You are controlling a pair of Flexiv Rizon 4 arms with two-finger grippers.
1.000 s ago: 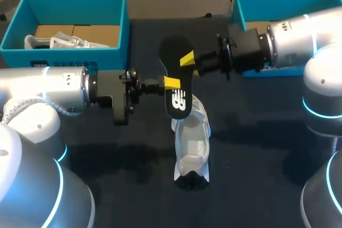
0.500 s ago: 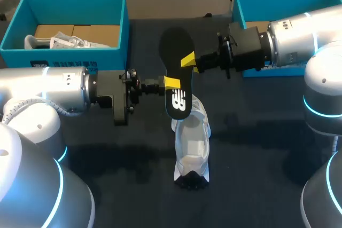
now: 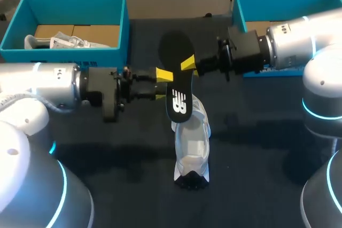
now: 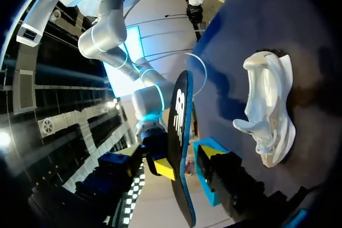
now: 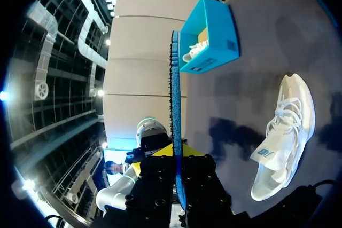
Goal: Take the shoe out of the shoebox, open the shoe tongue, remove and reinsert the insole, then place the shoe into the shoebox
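Above white fabric shoe (image 3: 191,142), flat black insole (image 3: 178,78), right gripper (image 3: 186,63) pinching

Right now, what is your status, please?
Right gripper shut on flat black insole, held above white mesh shoe. Left gripper open around insole. Nothing blocks the shoe opening.

Matt black insole (image 3: 177,86); white mesh-cloth shoe (image 3: 192,138); matt dark table (image 3: 256,148); smooth silvery right arm (image 3: 299,41).
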